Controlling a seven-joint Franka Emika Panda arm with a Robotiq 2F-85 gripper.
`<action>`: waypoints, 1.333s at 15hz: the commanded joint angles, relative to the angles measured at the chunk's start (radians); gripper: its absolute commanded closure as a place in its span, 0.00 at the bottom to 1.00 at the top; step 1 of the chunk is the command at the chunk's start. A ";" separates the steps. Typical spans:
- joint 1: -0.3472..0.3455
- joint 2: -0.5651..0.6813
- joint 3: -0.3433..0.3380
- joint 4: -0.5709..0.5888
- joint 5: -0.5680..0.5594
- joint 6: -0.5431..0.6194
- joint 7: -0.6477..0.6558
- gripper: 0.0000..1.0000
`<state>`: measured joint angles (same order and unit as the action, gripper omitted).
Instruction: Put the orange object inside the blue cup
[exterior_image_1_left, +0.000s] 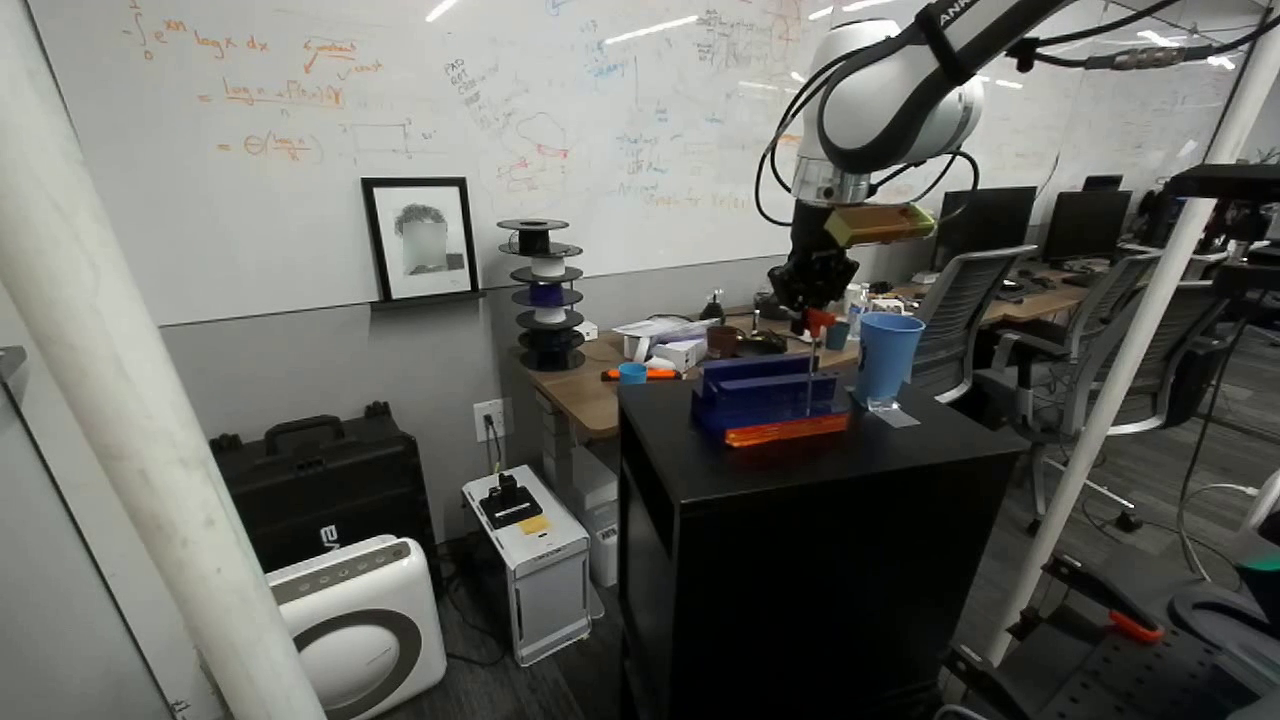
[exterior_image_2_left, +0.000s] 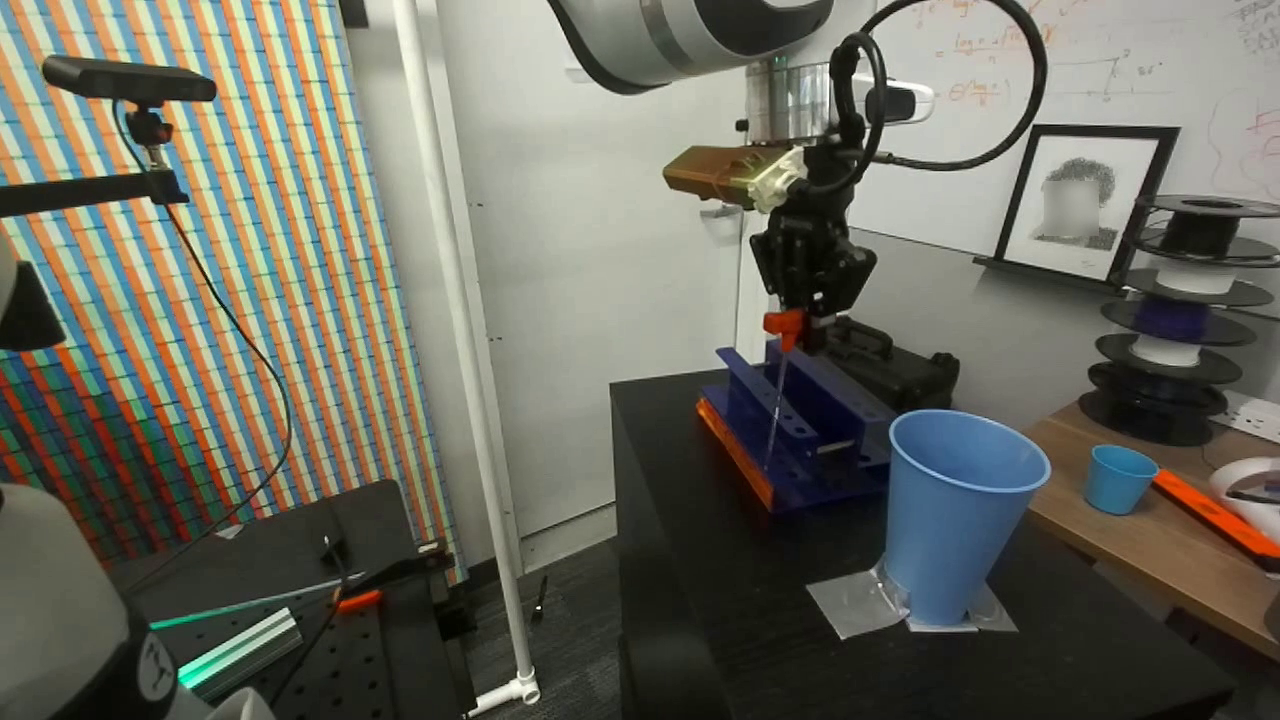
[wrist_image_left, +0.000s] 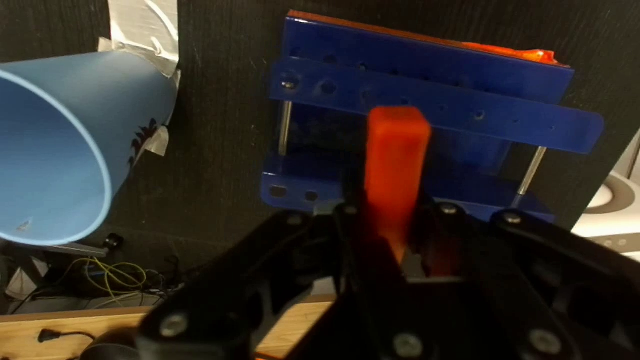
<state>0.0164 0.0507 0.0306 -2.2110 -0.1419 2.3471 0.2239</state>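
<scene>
The orange object is a T-handled tool with an orange handle (exterior_image_1_left: 820, 320) and a thin metal shaft. The handle also shows in an exterior view (exterior_image_2_left: 785, 325) and in the wrist view (wrist_image_left: 398, 150). My gripper (exterior_image_1_left: 812, 312) is shut on the handle; the shaft hangs down, slightly tilted, in front of the dark-blue rack (exterior_image_2_left: 800, 420). I cannot tell whether its tip touches the rack. The light-blue cup (exterior_image_2_left: 955, 520) stands upright beside the rack, taped down. It shows at the left of the wrist view (wrist_image_left: 115, 95) and in an exterior view (exterior_image_1_left: 888, 358). The shaft is hidden in the wrist view.
Rack and cup stand on a black cabinet (exterior_image_1_left: 820, 470); an orange strip (exterior_image_1_left: 785, 430) edges the rack's base. A wooden desk behind (exterior_image_2_left: 1060, 500) holds a small blue cup (exterior_image_2_left: 1118, 480), an orange tool (exterior_image_2_left: 1215, 515) and a spool stack (exterior_image_2_left: 1170, 320). A white pole (exterior_image_1_left: 1130, 360) stands nearby.
</scene>
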 joint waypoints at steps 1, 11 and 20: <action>0.006 -0.031 -0.003 0.001 0.029 -0.010 -0.020 0.94; 0.002 -0.294 0.008 -0.017 0.013 -0.116 -0.052 0.91; -0.135 -0.355 -0.041 -0.036 -0.152 -0.118 -0.005 0.92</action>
<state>-0.0858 -0.3312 0.0039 -2.2309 -0.2597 2.1895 0.2049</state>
